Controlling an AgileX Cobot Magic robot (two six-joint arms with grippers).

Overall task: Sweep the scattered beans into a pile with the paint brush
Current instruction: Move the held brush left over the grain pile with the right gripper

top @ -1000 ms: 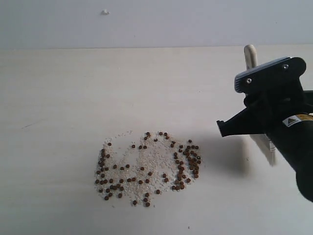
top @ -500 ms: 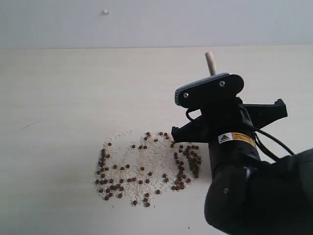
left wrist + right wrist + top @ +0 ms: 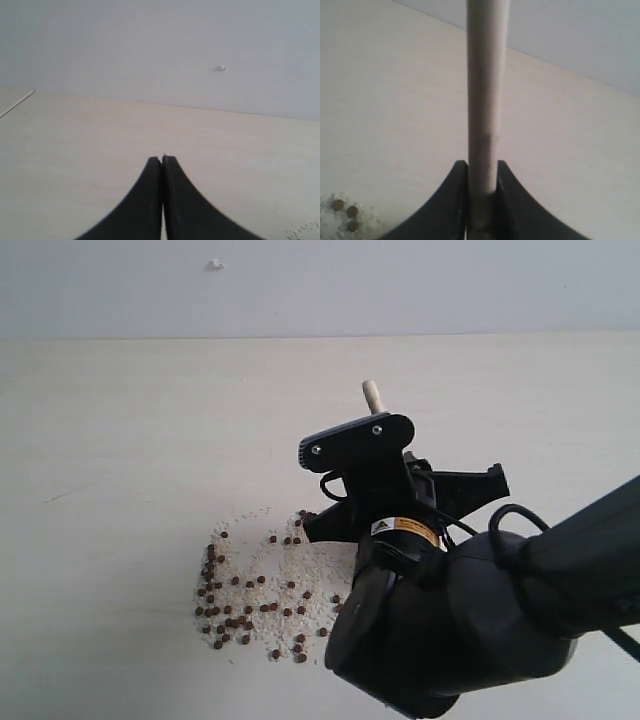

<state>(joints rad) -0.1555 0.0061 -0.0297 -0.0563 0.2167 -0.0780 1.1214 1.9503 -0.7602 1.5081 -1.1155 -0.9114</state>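
Black housing of the right arm (image 3: pixel 450 630) fills the nearest part of the exterior view, at lower right, and covers the right side of the bean patch.

1. Right gripper (image 3: pixel 482 167): the jaws pinch the brush (image 3: pixel 487 75) by its pale wooden handle, one finger on each side of the shaft. No gap shows between fingers and wood.
2. Brush position: in the exterior view the rounded handle end (image 3: pixel 372 395) projects above the gripper's top plate, close to upright. Ferrule and bristles are hidden behind the arm. Contact between bristles and table cannot be determined.
3. Beans (image 3: pixel 235 610): small reddish-brown beans lie spread in a loose ring on the table (image 3: pixel 120 440), left of the arm, mixed with fine white grains (image 3: pixel 300 565). They are scattered, not piled. The right wrist view shows three beans (image 3: pixel 345 212) among grains just beside the gripper.
4. Left gripper (image 3: pixel 162 161): the jaws are pressed together, tips touching, and hold nothing. It hangs over bare table. A few white grains (image 3: pixel 300 231) show at one corner of that view.
5. Background: a plain pale wall (image 3: pixel 400 290) stands beyond the far table edge. It carries one small white mark (image 3: pixel 214 264), also seen in the left wrist view (image 3: pixel 220 68).
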